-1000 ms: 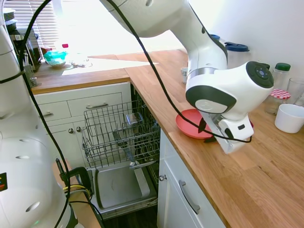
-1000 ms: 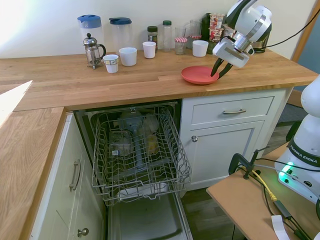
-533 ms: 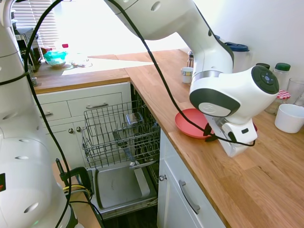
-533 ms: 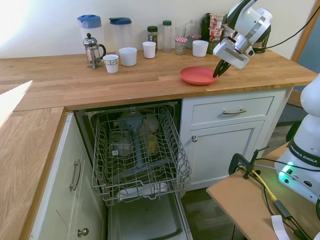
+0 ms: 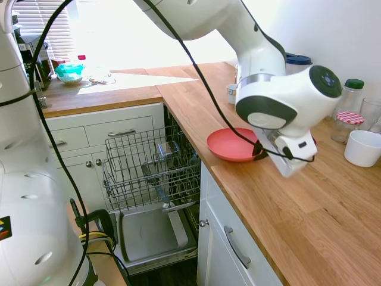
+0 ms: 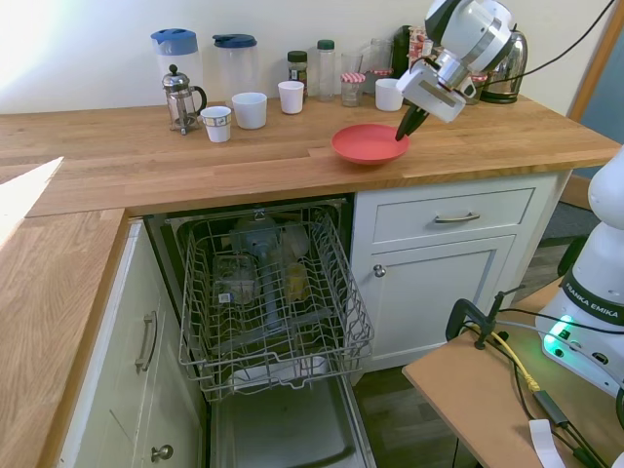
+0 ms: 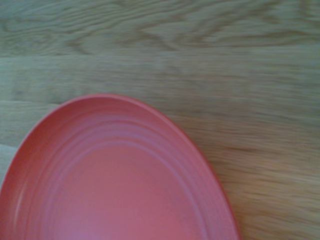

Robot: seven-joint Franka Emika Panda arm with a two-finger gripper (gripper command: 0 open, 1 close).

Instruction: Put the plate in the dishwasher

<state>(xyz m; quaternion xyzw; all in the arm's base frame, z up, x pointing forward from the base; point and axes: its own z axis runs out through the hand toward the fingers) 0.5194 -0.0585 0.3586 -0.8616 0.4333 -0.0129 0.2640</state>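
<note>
The coral-red plate (image 6: 366, 144) hangs level just over the wooden counter (image 6: 195, 146), near its front edge. My gripper (image 6: 402, 129) is shut on the plate's right rim, fingers pointing down. From the other side the plate (image 5: 229, 144) juts out from my gripper (image 5: 258, 152) toward the counter edge. The wrist view shows the plate (image 7: 115, 175) close up over wood grain. Below and left of it the dishwasher (image 6: 273, 292) stands open, its wire rack (image 5: 152, 164) pulled out over the lowered door (image 5: 149, 232). Some items sit in the rack.
Along the back wall stand a French press (image 6: 178, 97), two jugs (image 6: 234, 63), white mugs (image 6: 250, 109), jars (image 6: 352, 88) and a kettle (image 6: 499, 73). A white cup (image 5: 362, 148) sits just behind my wrist. Cabinet drawers (image 6: 453, 216) flank the dishwasher.
My gripper has closed on the plate's rim and carried it leftward along the counter, a little up off the wood, toward the dishwasher side.
</note>
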